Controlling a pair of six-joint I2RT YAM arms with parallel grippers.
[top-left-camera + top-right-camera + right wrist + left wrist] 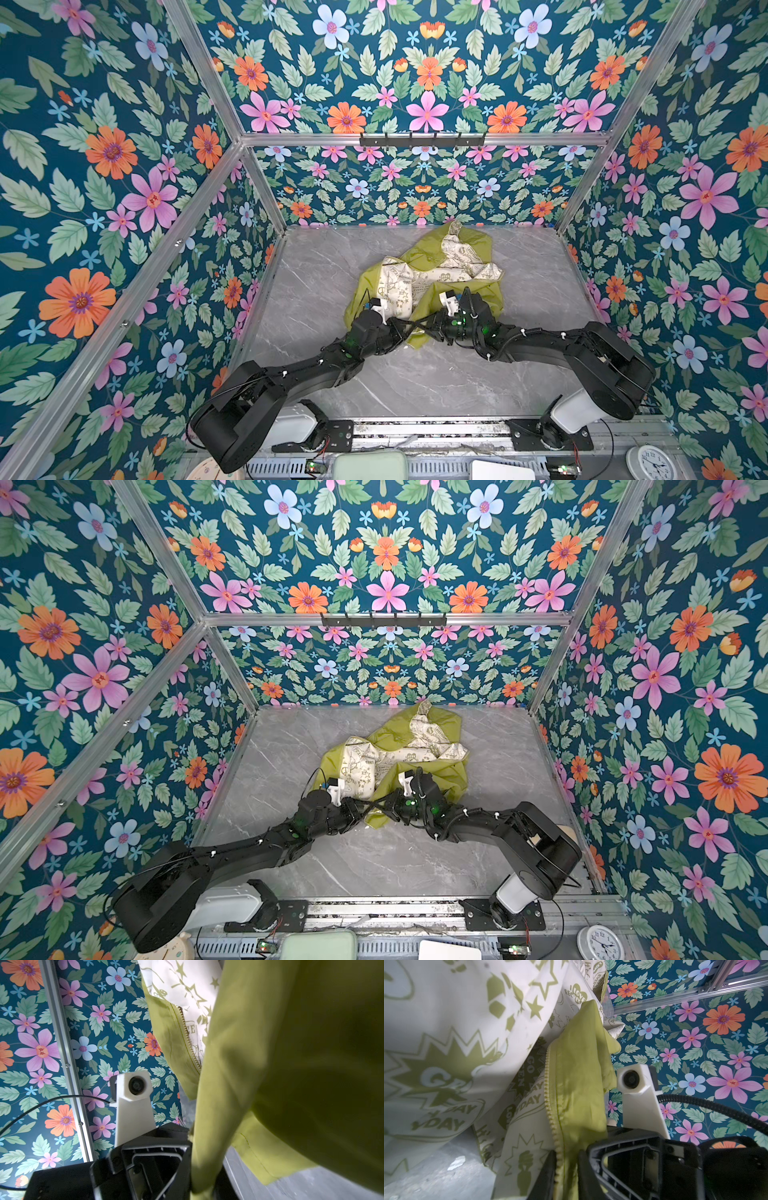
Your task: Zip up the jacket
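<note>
The left gripper has a green edge of the jacket running between its jaws, zipper teeth included. The jaws stand a little apart, and I cannot tell whether they pinch that edge. The right gripper, just beside it, is still closing on a plain green fold that runs taut into its jaws. The other zipper row hangs farther off, outside its hold. Beyond both, the jacket lies crumpled from mid-table to the far side of the grey marble table, with the printed lining turned up. No slider is visible. If the left hold is loose, the thin edge could slip free. Pulling the plain fold may only drag the heap and twist the two rows further apart. The wrists sit close enough to knock together.
</note>
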